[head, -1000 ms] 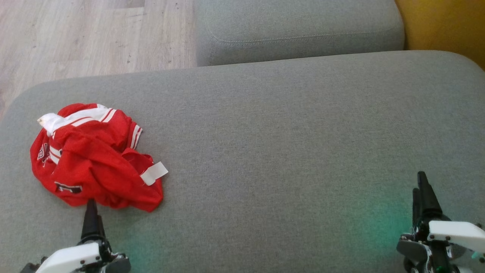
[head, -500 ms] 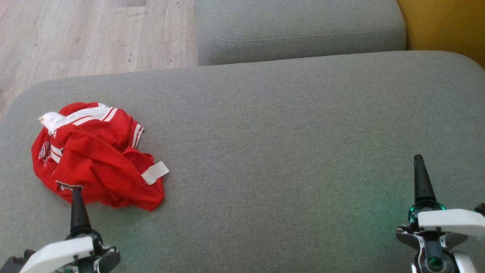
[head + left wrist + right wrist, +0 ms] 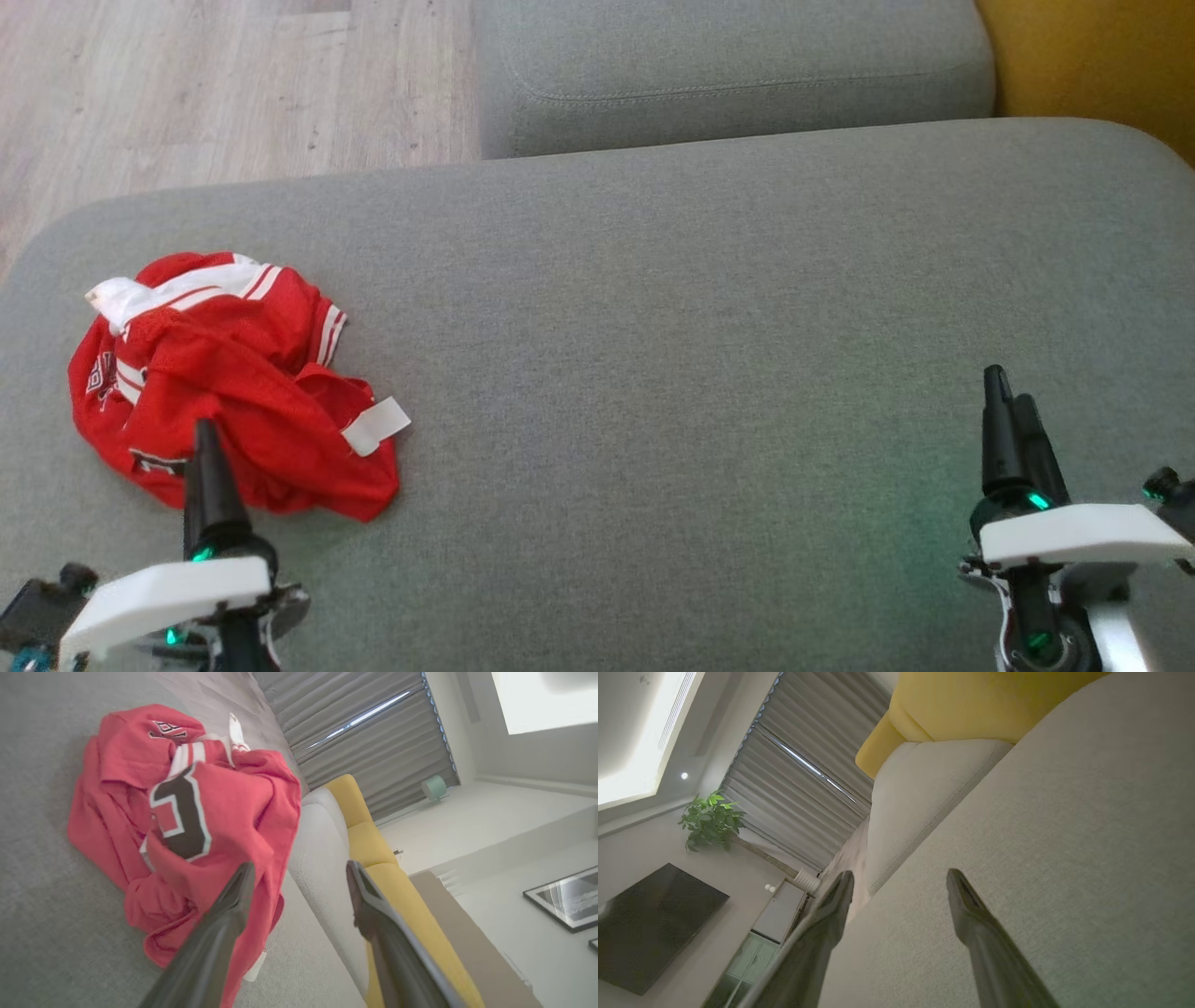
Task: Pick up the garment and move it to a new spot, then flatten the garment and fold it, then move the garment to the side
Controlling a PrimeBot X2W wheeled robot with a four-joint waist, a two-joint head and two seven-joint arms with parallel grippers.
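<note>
Head view: a broad grey seat cushion spans the frame, with a second grey cushion behind it, pale wooden floor at the upper left and a yellow surface at the upper right. The garment, a red jersey with white stripes, lies in a crumpled heap on the left part of the seat cushion, close to its rounded left edge. The left gripper rises from the lower left, its dark finger overlapping the near edge of the garment. The right gripper stands at the lower right over bare fabric, well apart from the garment. A small white tag sticks out from the right side of the heap.

In the left wrist view the two fingers are spread wide with nothing between them. One finger crosses the red cloth, though whether it touches cannot be told. A black numeral edged in white shows on the jersey.

In the right wrist view the fingers are likewise spread and empty above the grey cushion, with grey curtains, a dark television and a green plant beyond.
</note>
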